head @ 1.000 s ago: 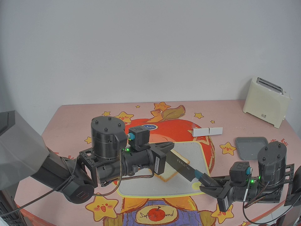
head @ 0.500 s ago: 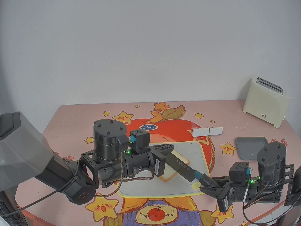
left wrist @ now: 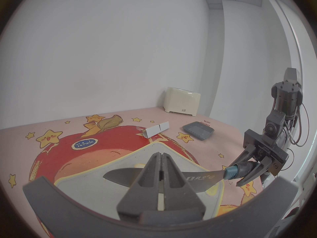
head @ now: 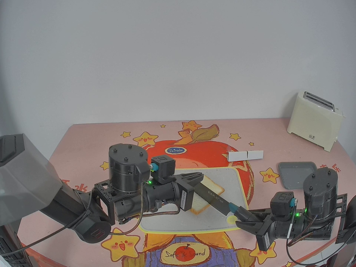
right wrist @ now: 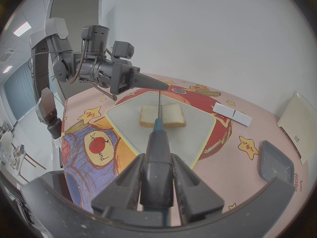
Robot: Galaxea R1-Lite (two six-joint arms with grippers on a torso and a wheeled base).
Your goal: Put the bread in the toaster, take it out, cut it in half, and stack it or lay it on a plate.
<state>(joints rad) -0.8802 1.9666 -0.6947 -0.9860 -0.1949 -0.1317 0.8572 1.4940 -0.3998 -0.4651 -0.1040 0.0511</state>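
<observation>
Right gripper [head: 245,219] is clamping the knife [head: 215,199] across the mid-frame bread [head: 213,185], left gripper [head: 198,175] is sitting pinched together, so a push could skid it.

1. Pink table [head: 92,145], printed with a big red apple and yellow stars.
2. White strip [head: 245,155], perhaps a folded card, lying at the apple's edge.
3. Plain pale wall [head: 178,49] behind.

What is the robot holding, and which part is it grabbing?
The right claw grips a dark-bladed kitchen knife by its dark handle, just behind the teal collar. The left claw is shut and holds nothing.
</observation>
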